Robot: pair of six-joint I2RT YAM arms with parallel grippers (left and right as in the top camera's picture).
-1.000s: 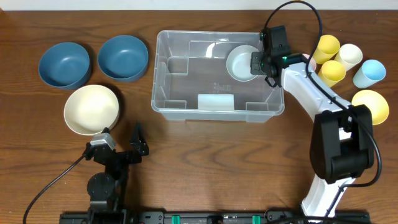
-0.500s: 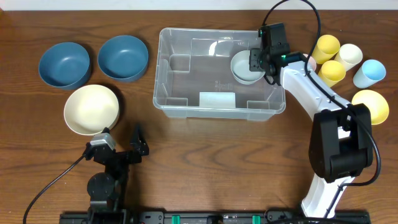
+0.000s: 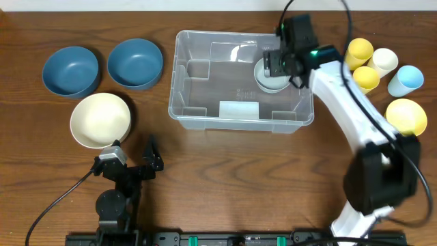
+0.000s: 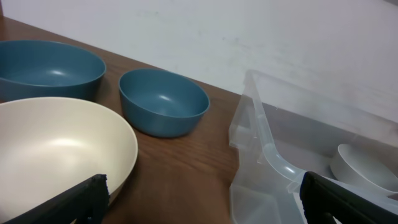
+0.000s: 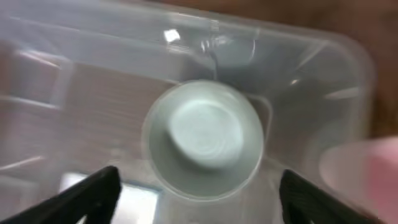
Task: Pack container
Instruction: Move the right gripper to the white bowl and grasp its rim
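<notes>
Release: right fingers (image 5: 87, 199), clamped on the pale bowl (image 5: 205, 140) a second ago, now stand apart just above it. That bowl sits upright in the right half of the container (image 3: 212, 89), mid-table (image 3: 225, 171). Left fingers (image 4: 68, 202) stay spread wide, near left, beside the cream bowl (image 4: 56, 143). Moulded mark on the container floor is too small to read.

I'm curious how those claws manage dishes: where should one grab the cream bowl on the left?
Probably by the rim. The cream bowl sits upright, mouth up, and looks too wide to span, so come from above, one finger inside the wall, one outside, on the side nearest the left gripper.
</notes>
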